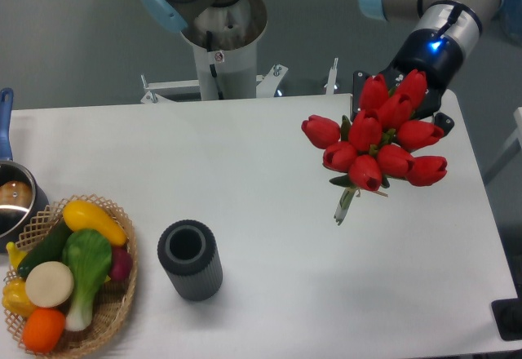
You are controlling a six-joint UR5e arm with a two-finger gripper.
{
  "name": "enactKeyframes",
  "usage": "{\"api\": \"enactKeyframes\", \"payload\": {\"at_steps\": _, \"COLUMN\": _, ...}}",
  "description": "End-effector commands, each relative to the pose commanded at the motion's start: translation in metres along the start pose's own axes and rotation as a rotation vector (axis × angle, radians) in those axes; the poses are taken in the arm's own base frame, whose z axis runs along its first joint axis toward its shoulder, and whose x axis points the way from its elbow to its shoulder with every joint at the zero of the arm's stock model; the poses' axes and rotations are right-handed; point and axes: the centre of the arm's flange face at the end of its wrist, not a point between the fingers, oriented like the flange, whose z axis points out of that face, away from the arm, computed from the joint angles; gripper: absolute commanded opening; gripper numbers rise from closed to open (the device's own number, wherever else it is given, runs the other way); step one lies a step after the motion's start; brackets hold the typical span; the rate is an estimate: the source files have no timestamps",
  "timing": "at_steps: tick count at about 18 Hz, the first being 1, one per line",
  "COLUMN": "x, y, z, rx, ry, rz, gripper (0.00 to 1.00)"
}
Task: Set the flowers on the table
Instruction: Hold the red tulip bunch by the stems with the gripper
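Ten-bud flowers (pixel 378 135); one vase (pixel 190 259)

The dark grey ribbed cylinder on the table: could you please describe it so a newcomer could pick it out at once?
Start at the large white table and look to its near left part, where a wicker basket holds colourful toy vegetables. Just right of that basket stands the dark grey ribbed cylinder, upright and open at the top. It is the only dull, hollow thing there, far from the red tulip bunch.

Single fixed camera, mounted high at the near side, looking steeply down across the tabletop (pixel 269 163) toward the arm's base (pixel 218 41) at the far edge. Moderate distance; the left and near edges appear cropped. No second view supplied.
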Motion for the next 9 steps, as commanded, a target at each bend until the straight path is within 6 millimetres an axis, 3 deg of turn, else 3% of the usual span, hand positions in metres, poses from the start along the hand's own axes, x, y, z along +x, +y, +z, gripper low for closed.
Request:
{"api": "enactKeyframes", "payload": {"at_steps": 6, "x": 0.004, "y": -0.002, "z": -0.001, "rx": -0.001, "ry": -0.002, "rz": 0.000, "gripper": 0.31}}
{"api": "enactKeyframes", "payload": {"at_steps": 9, "x": 0.011, "y": -0.013, "z": -0.001, "rx": -0.005, "ry": -0.003, "rz": 0.012, "gripper": 0.31}}
